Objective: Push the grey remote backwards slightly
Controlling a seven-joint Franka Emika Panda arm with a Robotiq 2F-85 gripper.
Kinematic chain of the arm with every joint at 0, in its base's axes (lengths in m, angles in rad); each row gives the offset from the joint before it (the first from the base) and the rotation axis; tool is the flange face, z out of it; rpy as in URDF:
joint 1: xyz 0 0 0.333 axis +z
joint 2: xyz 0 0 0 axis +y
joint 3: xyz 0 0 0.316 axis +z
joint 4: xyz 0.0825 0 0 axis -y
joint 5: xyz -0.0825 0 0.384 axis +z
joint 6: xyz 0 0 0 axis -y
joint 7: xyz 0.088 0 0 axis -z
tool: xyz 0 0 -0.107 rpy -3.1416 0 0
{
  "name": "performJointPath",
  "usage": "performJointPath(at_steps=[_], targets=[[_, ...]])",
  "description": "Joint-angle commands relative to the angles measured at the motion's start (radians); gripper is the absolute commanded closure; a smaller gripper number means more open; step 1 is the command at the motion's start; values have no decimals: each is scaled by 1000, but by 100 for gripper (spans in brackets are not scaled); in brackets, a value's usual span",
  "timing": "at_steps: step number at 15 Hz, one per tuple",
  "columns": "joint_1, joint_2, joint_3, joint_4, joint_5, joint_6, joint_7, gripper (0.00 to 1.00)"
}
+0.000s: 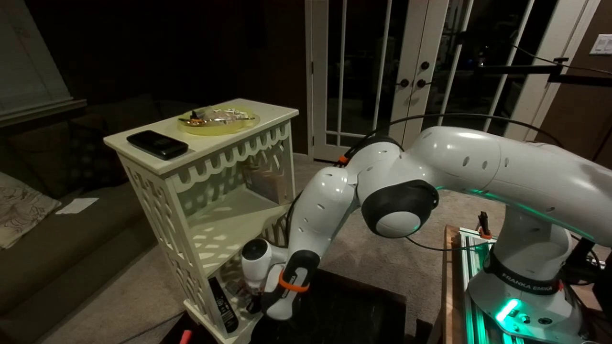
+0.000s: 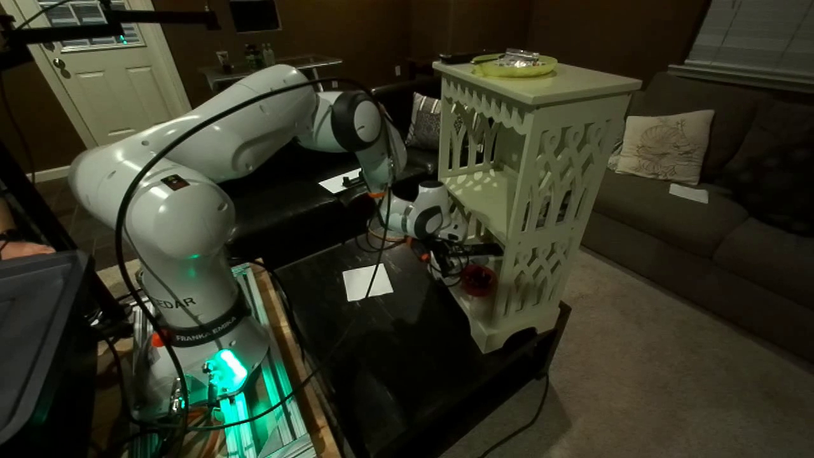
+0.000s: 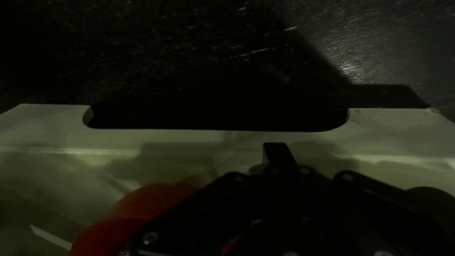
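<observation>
The remote [image 1: 223,306] is at the lower left of the frame in an exterior view, in the bottom compartment of the pale shelf [image 1: 224,220], along its left side as pictured; whether flat or propped cannot be told. The pincer [image 3: 280,154], right of centre in the wrist view, looks clenched, its tips together. It is near the remote, but any contact is hidden. A red round object [image 2: 478,280] shows partly behind the pincer at the wrist view's lower left. The shelf stands on a dark table [image 2: 381,362]; a yellow plate [image 1: 215,131] rests on top.
</observation>
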Motion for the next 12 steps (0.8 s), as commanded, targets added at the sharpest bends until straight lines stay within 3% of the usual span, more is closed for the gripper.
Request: performJointPath(at_steps=[1, 12], targets=[[-17, 34, 10, 69, -6, -45, -11, 100], [35, 102, -64, 155, -15, 1, 47, 100]])
